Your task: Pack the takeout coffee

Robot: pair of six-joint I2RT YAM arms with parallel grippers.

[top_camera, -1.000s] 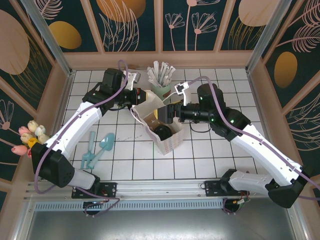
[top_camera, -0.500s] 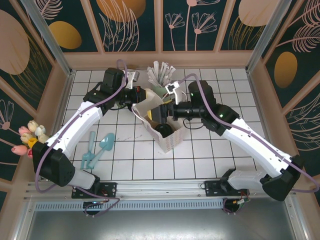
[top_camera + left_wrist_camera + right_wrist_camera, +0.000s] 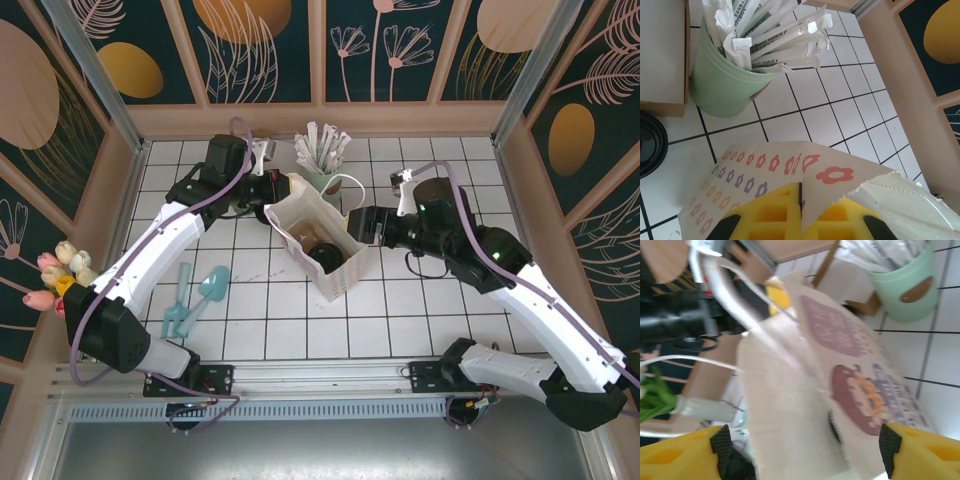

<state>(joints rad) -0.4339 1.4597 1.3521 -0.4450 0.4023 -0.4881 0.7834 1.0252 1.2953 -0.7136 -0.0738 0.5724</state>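
**Operator:** Where is the coffee right now?

**Spotter:** It is down inside the paper bag, with its black lid facing up. The coffee sits between your two grippers. It is below and just ahead of your left gripper, and just past the bag wall from your right gripper.

**Operator:** What is my left gripper doing?

**Spotter:** It is clenched on the bag's rim. On your left wrist camera the yellow fingers press together, with the flower-printed paper edge pinched in the seam between them.

**Operator:** And my right?

**Spotter:** Released. Its yellow fingers stand wide apart, and the printed side of the bag is directly ahead of them. You cannot tell from these views whether either finger touches the paper.

**Operator:** Anything else close to my grippers?

**Spotter:** The pale green cup of white wrapped sticks stands just beyond your left gripper's tips, near the bag's far rim. A teal spoon lies on the tiles well behind that gripper, beside its arm.
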